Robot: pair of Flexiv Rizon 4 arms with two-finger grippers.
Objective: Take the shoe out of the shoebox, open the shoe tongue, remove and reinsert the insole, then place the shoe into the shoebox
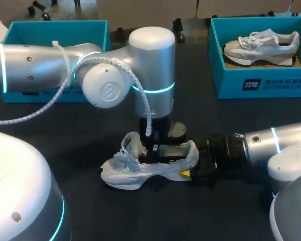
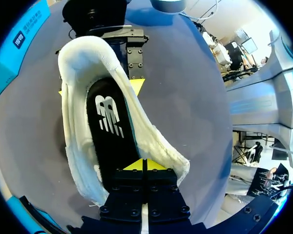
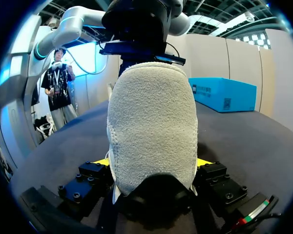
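Sneaker (image 1: 145, 168) upright on table (image 1: 65, 145), between both arms. Right gripper (image 3: 154, 163) clamps the heel from both sides. Left gripper (image 2: 144, 165) has its fingers pressed together over the black insole (image 2: 110, 131); grip on it unclear. Likely light, with a soft upper and floppy insole: hold the stiffer heel, pinch the insole edge.

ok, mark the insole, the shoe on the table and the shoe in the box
insole (image 2: 112, 150), left wrist view, on its black middle
shoe on the table (image 1: 139, 174), head view, on its white sidewall
shoe in the box (image 1: 263, 45), head view, on its side panel
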